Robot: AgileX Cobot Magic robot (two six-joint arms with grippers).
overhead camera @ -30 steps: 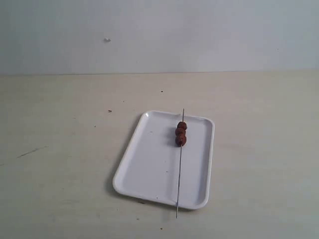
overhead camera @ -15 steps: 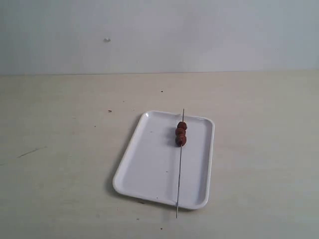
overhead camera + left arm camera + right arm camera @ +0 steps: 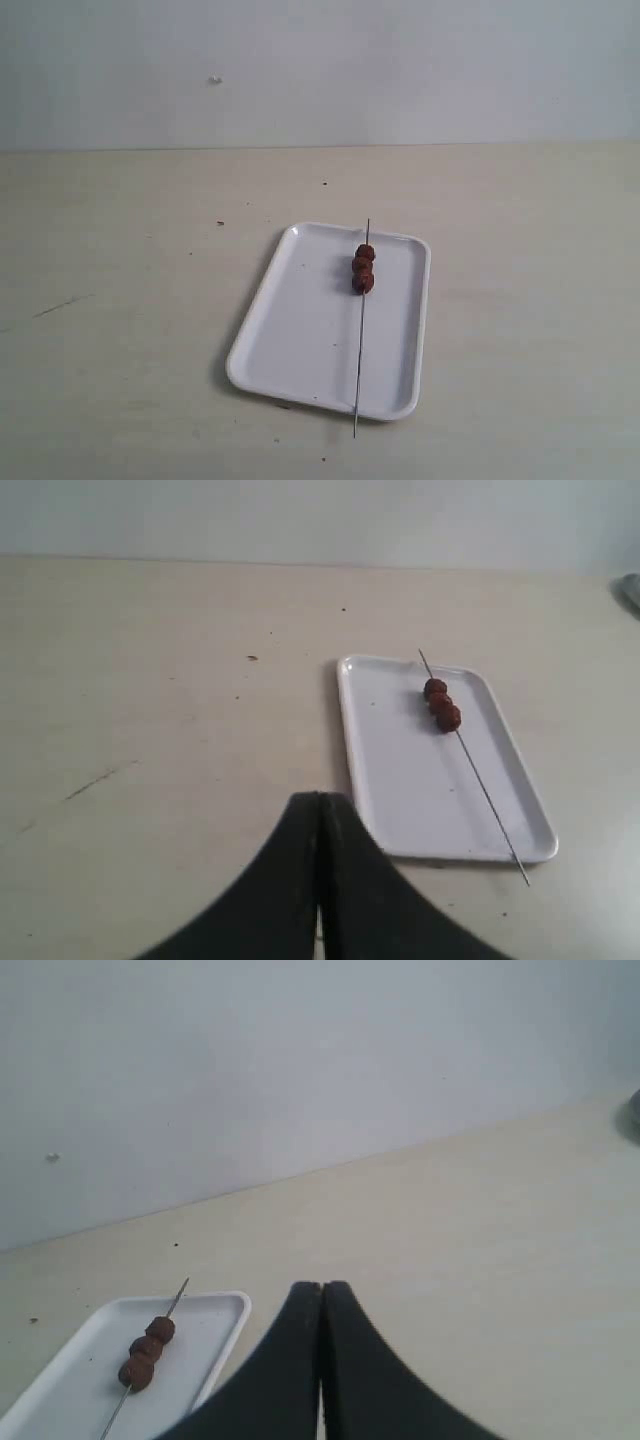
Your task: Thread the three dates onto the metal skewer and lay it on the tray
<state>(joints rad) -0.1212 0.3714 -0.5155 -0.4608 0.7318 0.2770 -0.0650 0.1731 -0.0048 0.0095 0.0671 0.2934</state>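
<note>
Since nothing grips it, metal skewer: lies lengthwise on tray, right of centre, crossing both short rims, tips poking past each.
three dates: threaded, touching, bunched toward far end; task looks done.
left gripper: jaws pressed together, empty, well back from tray.
right gripper: same, closed on nothing, off to the side.
table: open room on every side of tray; overhanging near tip looks like the only snag risk.
</note>
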